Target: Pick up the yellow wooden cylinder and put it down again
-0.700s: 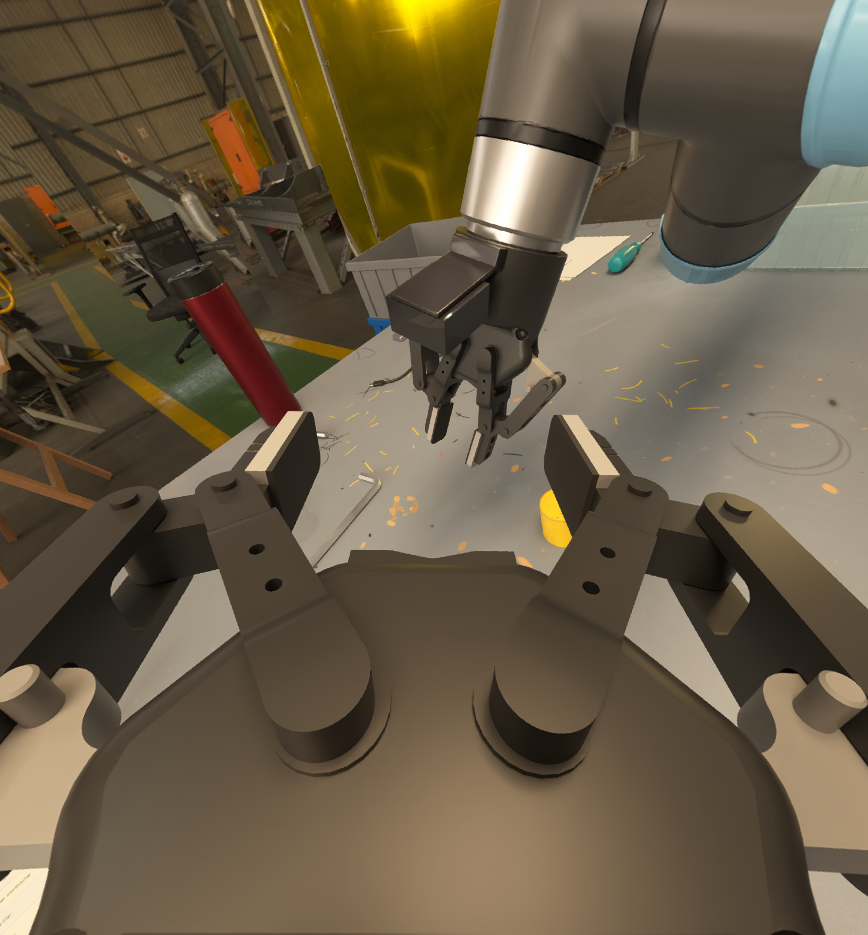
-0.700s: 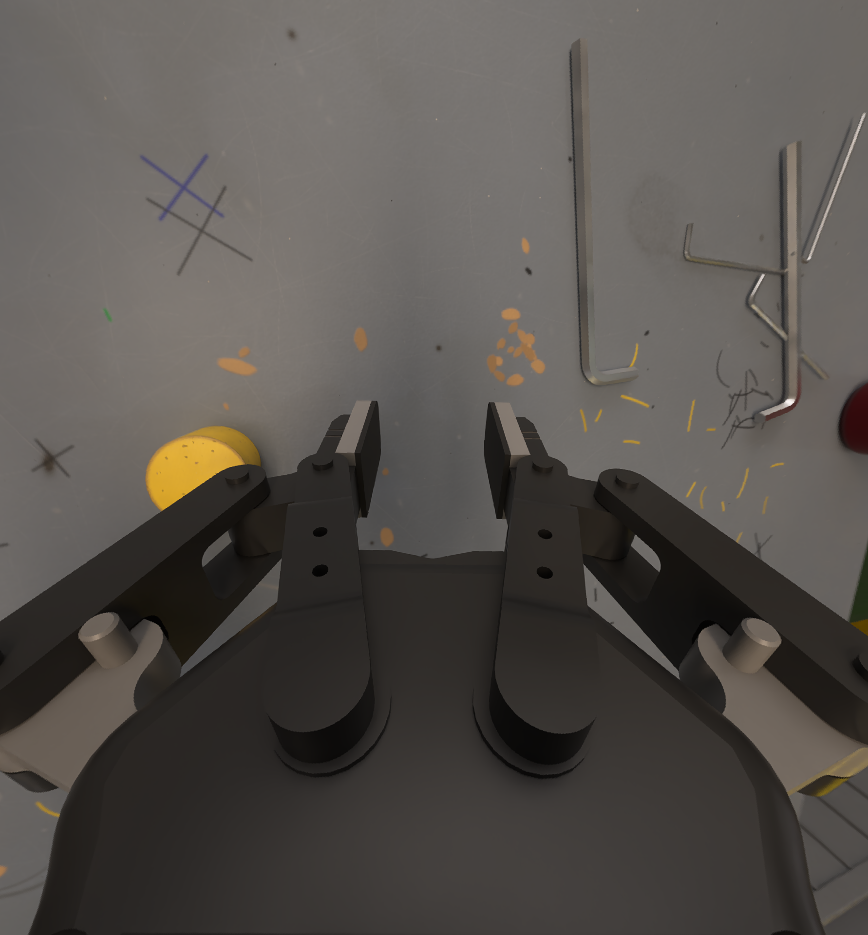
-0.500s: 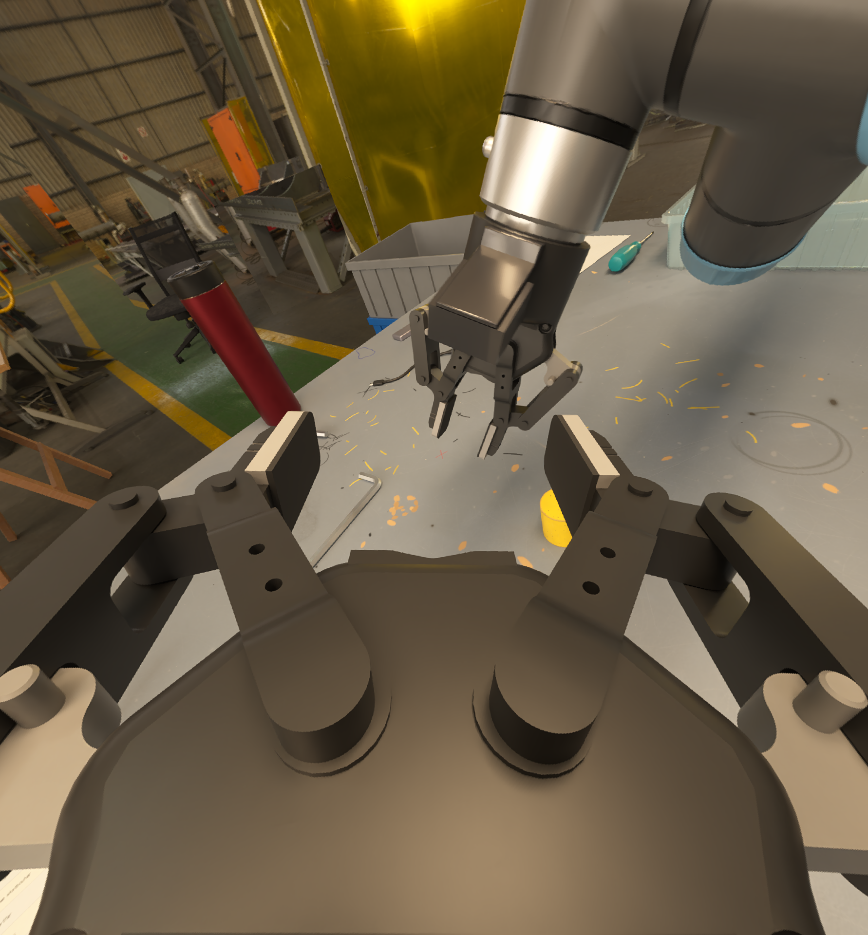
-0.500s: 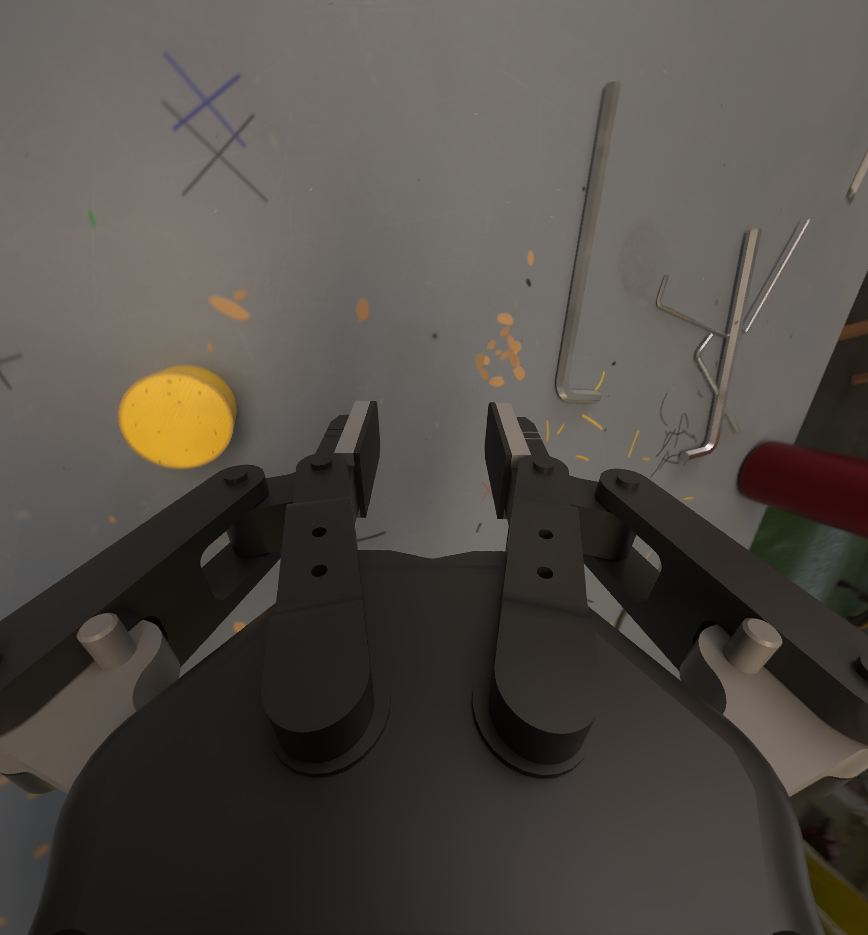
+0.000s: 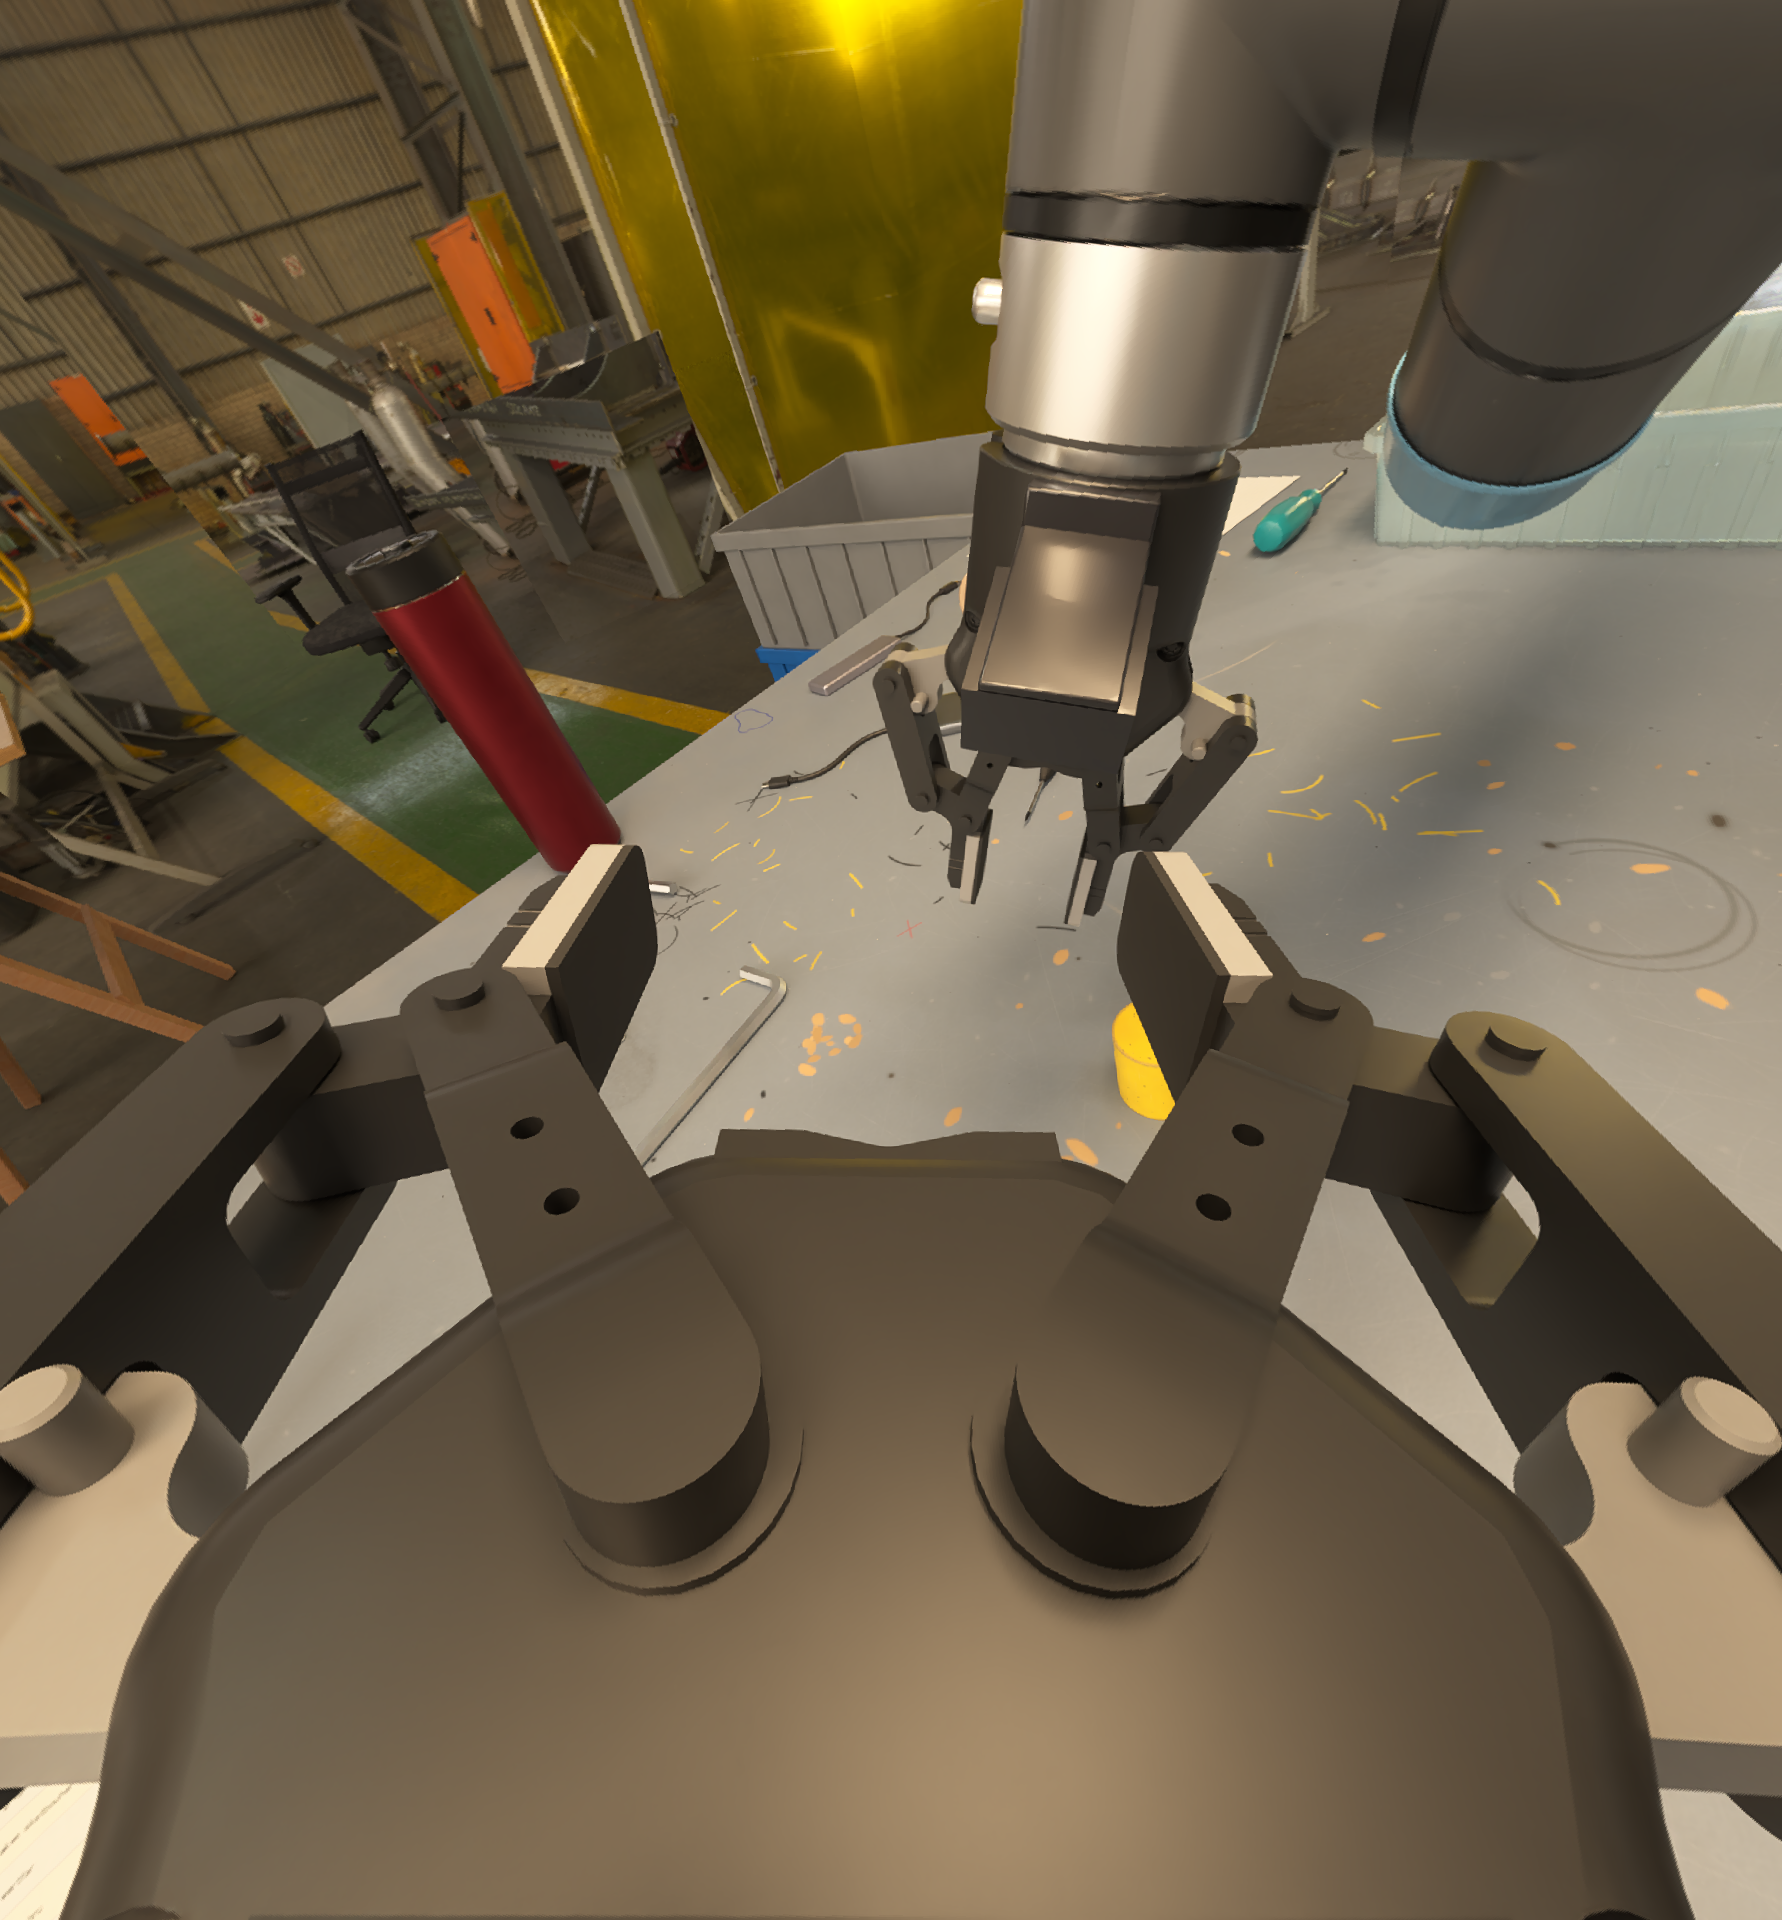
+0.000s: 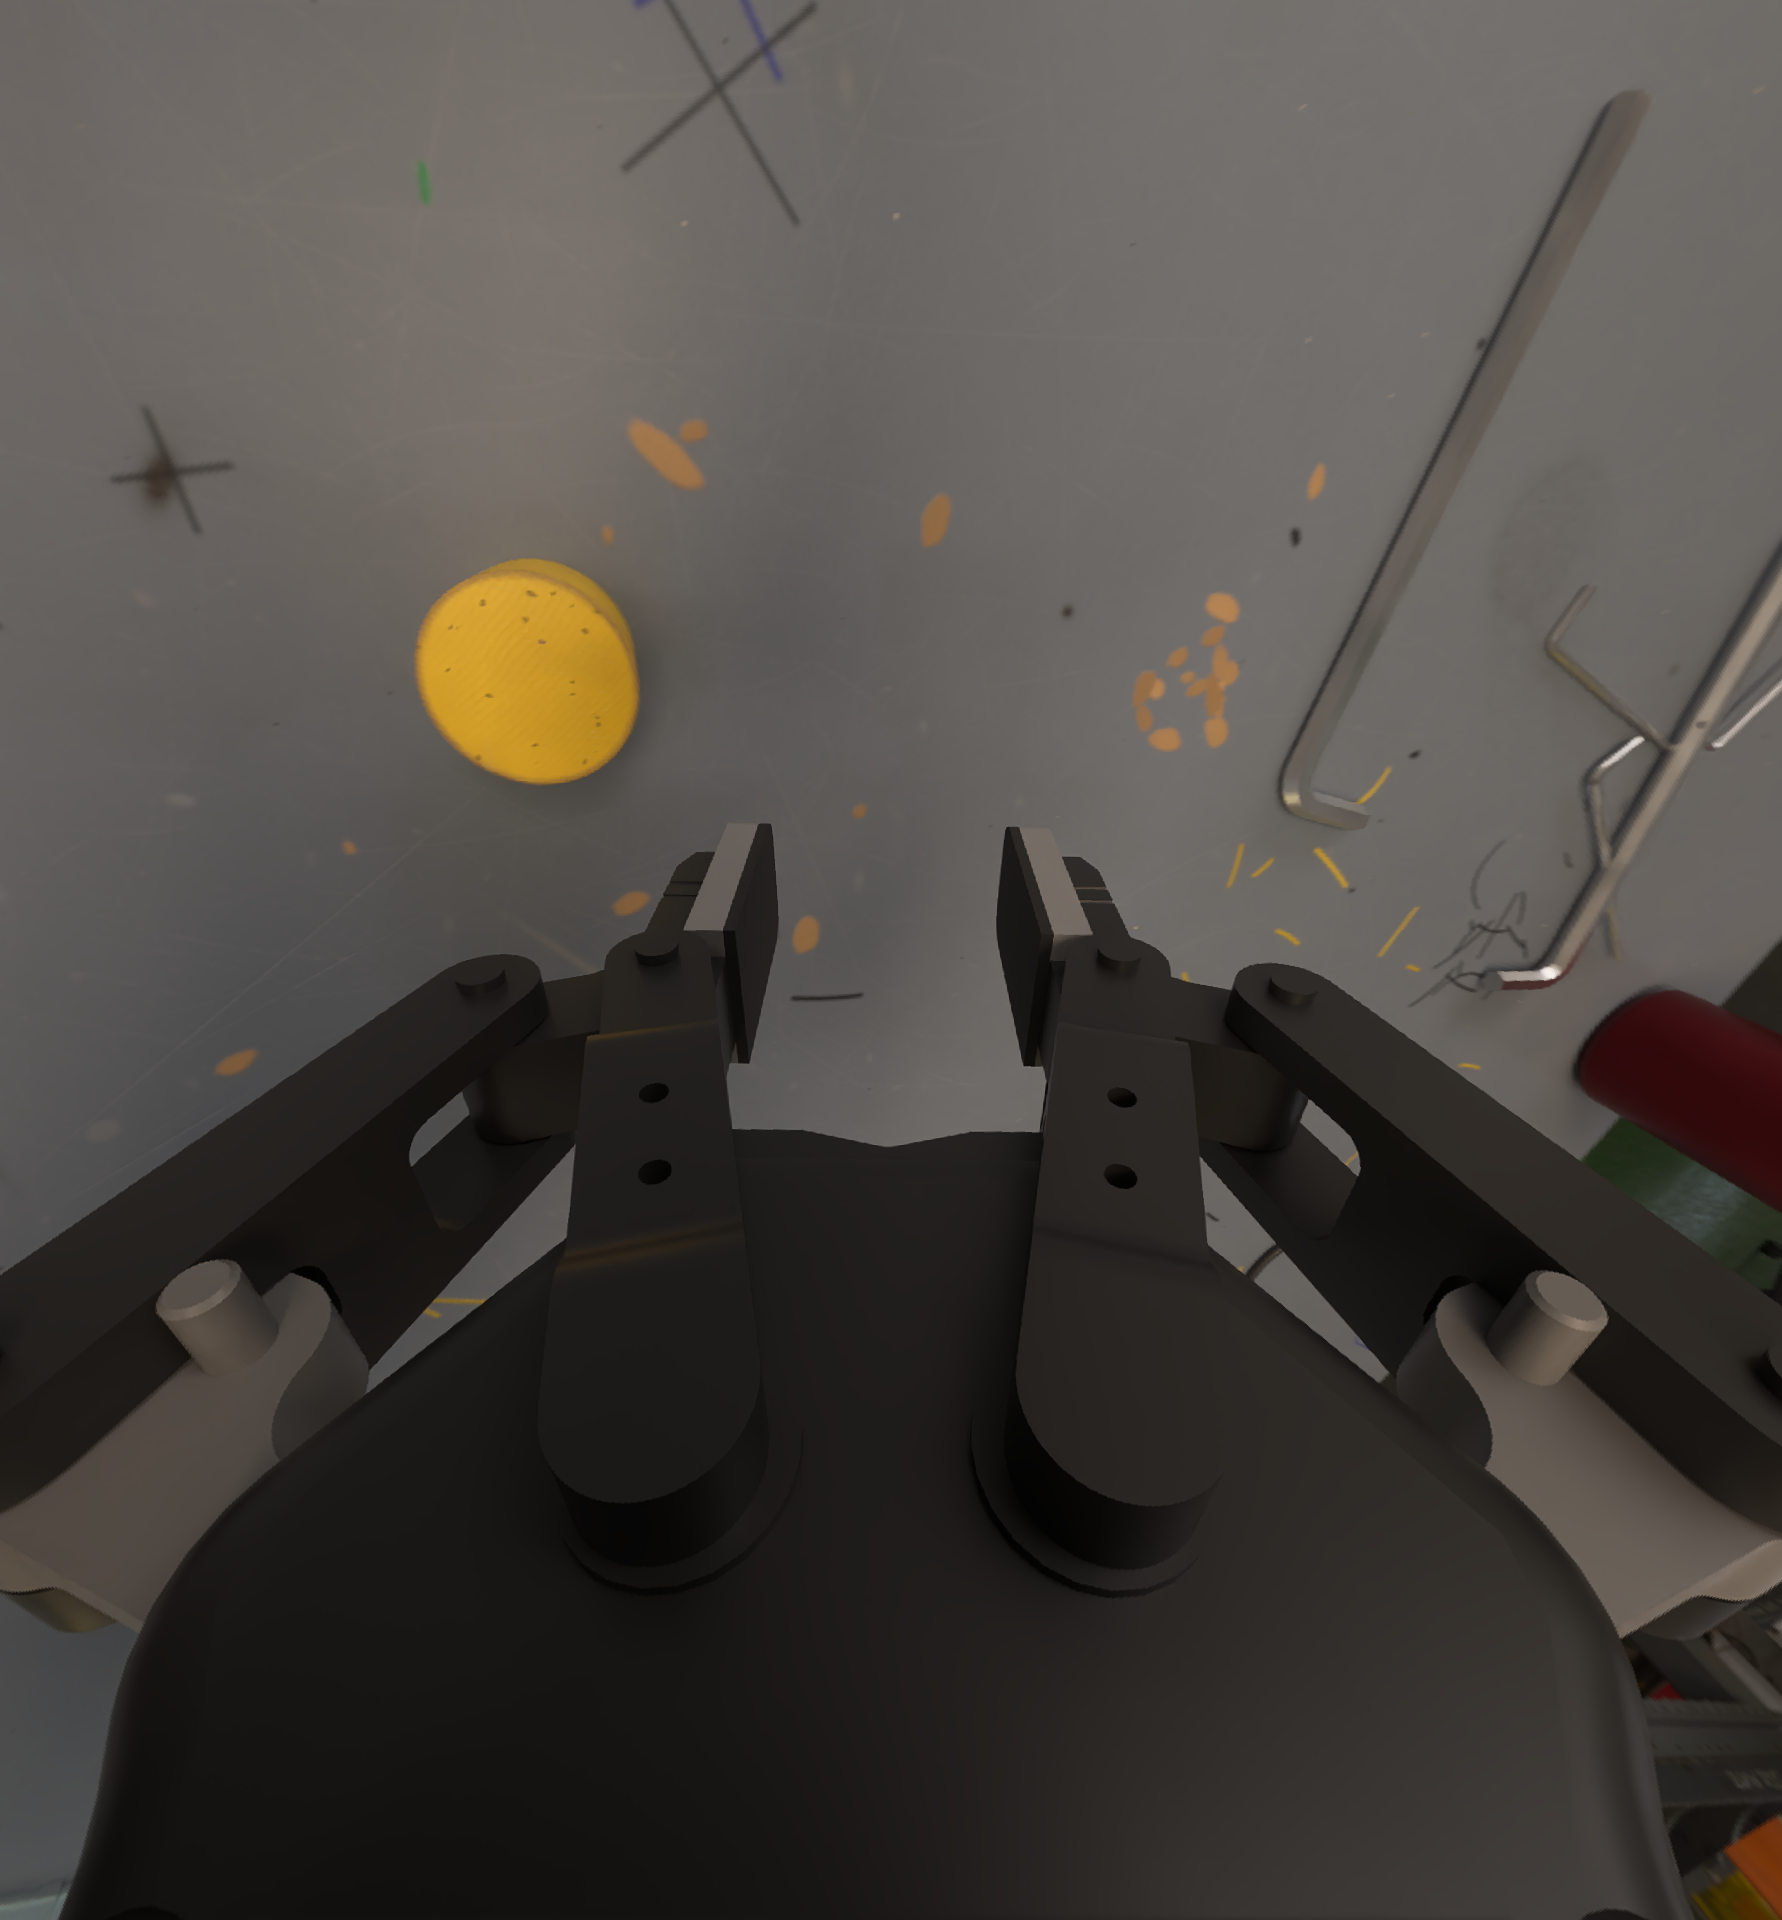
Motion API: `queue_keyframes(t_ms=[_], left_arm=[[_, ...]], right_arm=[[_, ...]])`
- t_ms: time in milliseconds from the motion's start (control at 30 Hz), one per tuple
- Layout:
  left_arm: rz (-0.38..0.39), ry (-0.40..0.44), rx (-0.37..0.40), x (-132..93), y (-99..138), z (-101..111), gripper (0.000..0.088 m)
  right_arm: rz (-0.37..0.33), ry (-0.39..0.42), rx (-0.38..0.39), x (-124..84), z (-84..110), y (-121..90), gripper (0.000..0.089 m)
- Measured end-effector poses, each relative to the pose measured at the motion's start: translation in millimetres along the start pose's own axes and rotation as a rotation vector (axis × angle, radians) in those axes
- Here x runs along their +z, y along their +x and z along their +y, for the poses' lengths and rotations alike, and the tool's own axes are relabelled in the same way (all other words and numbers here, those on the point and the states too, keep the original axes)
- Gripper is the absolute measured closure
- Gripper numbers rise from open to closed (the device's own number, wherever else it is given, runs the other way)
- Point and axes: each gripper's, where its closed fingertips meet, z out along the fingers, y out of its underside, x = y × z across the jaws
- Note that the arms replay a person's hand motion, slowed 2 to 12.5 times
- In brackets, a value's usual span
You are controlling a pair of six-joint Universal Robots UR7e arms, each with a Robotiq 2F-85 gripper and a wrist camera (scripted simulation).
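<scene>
Grey table (image 6: pixel 970 312) carries it all. The right gripper (image 6: pixel 887 935) hangs above it, half spread and empty, beside the yellow cylinder (image 6: pixel 526 672) standing off to its side; descending uncentred might knock it over. The left gripper (image 5: pixel 887 956) waits wide open.

Right wrist view: bare grey tabletop (image 6: pixel 866 364) all round yellow wooden cylinder (image 6: pixel 526 671), approach free from any side. Hex keys (image 6: pixel 1469 457) clustered at 2 o'clock, well apart from cylinder. Red tube (image 6: pixel 1718 1101) at 3 o'clock, at table edge.
</scene>
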Motion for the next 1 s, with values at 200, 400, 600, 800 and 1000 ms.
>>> queue_keyframes(t_ms=[200,400,600,800,1000], left_arm=[[-0.002,0.001,0.0,-1,-1,0,0.0105],[-0.005,0.003,-0.001,-1,-2,0,0.0106],[-0.005,0.003,-0.005,-2,-3,0,0.0106],[-0.002,0.001,-0.01,-1,-3,2,0.0106],[0.003,-0.004,-0.011,1,-2,3,0.0106]], right_arm=[[-0.104,-0.003,0.026,3,2.5,-16,0.0507],[-0.199,0.009,0.066,6,1.8,-32,0.0507],[-0.26,0.024,0.092,10,-0.2,-43,0.0503],[-0.286,0.051,0.11,13,-5.0,-50,0.0495],[-0.293,0.066,0.117,17,-8.7,-52,0.0484]])
